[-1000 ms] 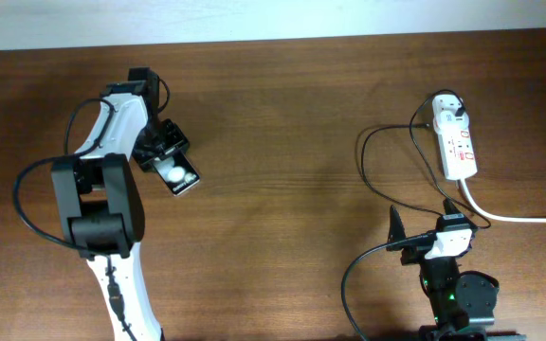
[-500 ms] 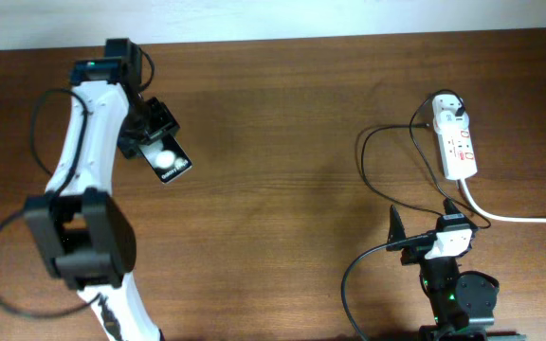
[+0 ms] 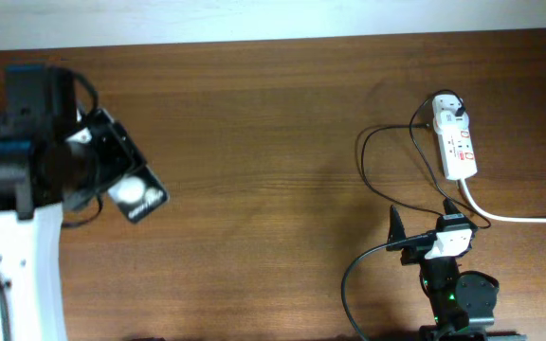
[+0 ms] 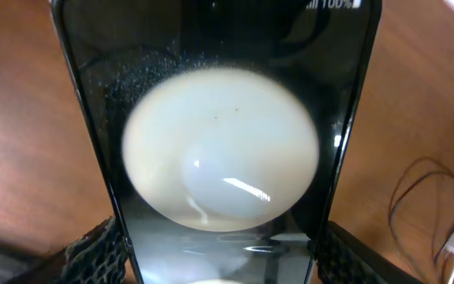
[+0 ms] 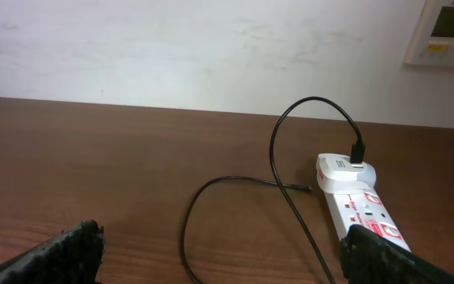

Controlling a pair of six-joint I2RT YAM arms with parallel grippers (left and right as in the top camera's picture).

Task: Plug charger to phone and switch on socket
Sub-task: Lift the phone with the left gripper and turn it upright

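The phone (image 3: 138,196) is gripped by the left hand (image 4: 219,254) at the far left of the bench (image 3: 273,142) and appears to be held up off the wood. The wrist view shows the glossy face close up, with a white round picture on its lit screen, with a ribbed pad (image 4: 93,252) against each long edge. No cable reaches it, so plugging in is not yet done.

The charger (image 3: 363,156) lies well apart from the phone, on the right side of the bench. Its adapter (image 5: 345,173) sits in the end of the socket (image 3: 458,142), and the thin black cable runs from there in loose loops over the wood. The plug tip (image 5: 304,188) seems to lie free on the bench just beside the adapter, though it is small and hard to make out. The thick white cord (image 3: 519,218) runs off from the socket's other end to the right edge.

The right hand (image 5: 231,252) is near the front edge, short of the socket. Its fingers are spread wide with nothing between them.

By my reading, the task is in its early part. The phone is picked up and the adapter is seated. What is left is to bring the phone and the plug tip together, push the tip into the phone's port, and press the switch. The red switches (image 3: 463,144) are too small here to tell whether they are on or off.
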